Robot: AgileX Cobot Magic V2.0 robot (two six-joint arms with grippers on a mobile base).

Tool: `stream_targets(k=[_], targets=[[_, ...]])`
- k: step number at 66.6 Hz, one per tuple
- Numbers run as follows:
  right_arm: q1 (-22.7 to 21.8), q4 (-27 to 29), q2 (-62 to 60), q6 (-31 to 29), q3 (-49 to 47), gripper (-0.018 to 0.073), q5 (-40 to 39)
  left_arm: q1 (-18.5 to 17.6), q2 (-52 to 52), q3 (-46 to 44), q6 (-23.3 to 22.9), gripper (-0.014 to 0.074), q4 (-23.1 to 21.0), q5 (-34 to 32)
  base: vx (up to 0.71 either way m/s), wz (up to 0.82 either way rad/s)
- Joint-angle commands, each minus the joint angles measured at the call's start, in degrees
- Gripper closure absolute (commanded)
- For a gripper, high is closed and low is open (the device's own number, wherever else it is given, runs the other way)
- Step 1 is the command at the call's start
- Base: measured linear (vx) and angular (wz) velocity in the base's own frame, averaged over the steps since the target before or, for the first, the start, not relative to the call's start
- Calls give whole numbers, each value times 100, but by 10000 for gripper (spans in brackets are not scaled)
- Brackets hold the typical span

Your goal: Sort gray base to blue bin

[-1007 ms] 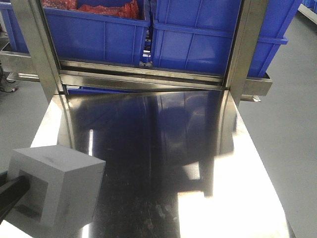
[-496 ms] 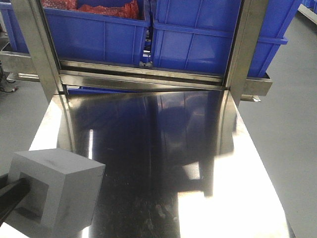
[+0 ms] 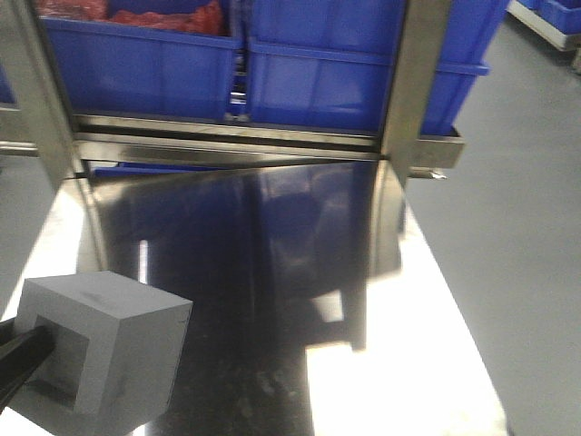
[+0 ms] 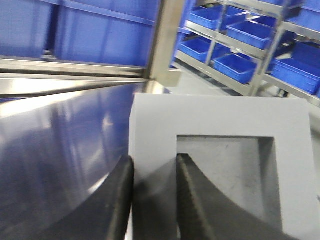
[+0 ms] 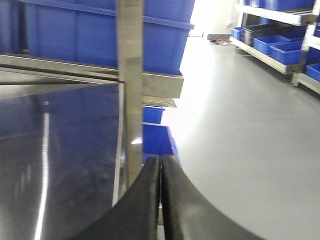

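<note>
Block: matte gray cube-like base (image 3: 100, 350), at the near-left corner of the polished steel tabletop (image 3: 272, 272), recess turned toward the arm.
Left gripper (image 4: 154, 167): pinching the recess wall, one finger inside and one outside, likely the only lip thin enough to span.
Right gripper (image 5: 160, 162): closed, empty, idle beside the right edge.
Destination: bright blue plastic bin (image 3: 327, 77), racked well beyond.

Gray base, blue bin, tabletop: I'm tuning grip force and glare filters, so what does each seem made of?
The gray base looks like foam or matte plastic: dull, faintly speckled, no shine. The blue bin looks like moulded plastic, semi-gloss, with ribbed walls and a thick rim. The tabletop is polished metal, probably stainless steel: it mirrors the bins and throws bright glare.
</note>
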Motion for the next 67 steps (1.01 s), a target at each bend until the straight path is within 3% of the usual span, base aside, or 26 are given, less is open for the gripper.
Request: stream_targets(k=[1, 67], targets=[[-37, -49, -42, -39, 29, 564, -451, -43, 14, -175, -36, 603, -1, -593, -4, -41], [-37, -49, -42, -39, 29, 564, -446, -43, 14, -175, -36, 603, -1, -593, -5, -56]])
